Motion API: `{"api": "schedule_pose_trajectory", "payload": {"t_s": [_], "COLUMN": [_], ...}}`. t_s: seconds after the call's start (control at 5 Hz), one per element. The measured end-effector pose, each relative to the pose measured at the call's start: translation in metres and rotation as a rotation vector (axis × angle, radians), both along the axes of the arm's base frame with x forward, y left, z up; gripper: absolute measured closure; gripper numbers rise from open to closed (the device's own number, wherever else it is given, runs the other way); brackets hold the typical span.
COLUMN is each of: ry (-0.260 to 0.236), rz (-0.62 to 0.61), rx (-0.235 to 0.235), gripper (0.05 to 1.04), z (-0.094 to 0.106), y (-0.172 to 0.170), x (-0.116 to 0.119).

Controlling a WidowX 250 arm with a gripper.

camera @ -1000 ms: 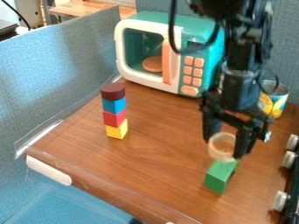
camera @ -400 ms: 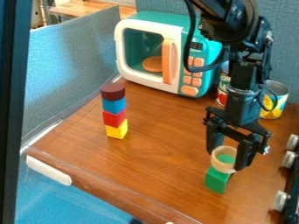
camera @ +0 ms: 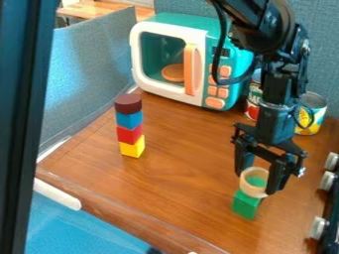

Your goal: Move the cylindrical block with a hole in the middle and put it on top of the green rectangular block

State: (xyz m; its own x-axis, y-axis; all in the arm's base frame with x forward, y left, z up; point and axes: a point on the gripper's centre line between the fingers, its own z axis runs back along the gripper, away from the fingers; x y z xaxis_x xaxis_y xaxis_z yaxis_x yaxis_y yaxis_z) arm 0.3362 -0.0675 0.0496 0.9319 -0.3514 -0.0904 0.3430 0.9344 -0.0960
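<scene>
The gripper (camera: 258, 181) hangs at the lower right, its fingers on either side of the pale wooden cylindrical block (camera: 253, 190) and shut on it. That ring-shaped block is at the top of the green rectangular block (camera: 246, 206), overlapping its upper end, and green shows through its hole. The green block stands on the wooden table, its upper part partly covered by the ring. Whether the ring's underside fully touches the green block cannot be told.
A stack of yellow, red, blue and dark brown blocks (camera: 129, 126) stands left of centre. Behind are a toy microwave (camera: 165, 94) and two cans (camera: 311, 114). Stove knobs (camera: 319, 227) line the right edge; a dark post (camera: 23, 124) crosses the left side.
The gripper and the ring it holds have come down to the green block's top. The arm's upper part has shifted, and a dark post has entered from the left.
</scene>
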Motion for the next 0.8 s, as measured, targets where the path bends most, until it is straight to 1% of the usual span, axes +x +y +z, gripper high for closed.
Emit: {"api": "schedule_pose_trajectory", "payload": {"t_s": [0.2,0.4,0.6,0.8], "ry": [-0.002,0.009,-0.002,0.001], "rz": [0.023,0.028,0.034,0.045], "rx": [0.002,0.002,-0.001,-0.001], "gripper": [0.307,0.307,0.307,0.307], "z": [-0.0006,-0.0052,-0.0033,-0.0032], "y": [0.0085,0.0117,0.0116,0.0114], "x": [0.0033,0.0053,0.0087,0.0084]}}
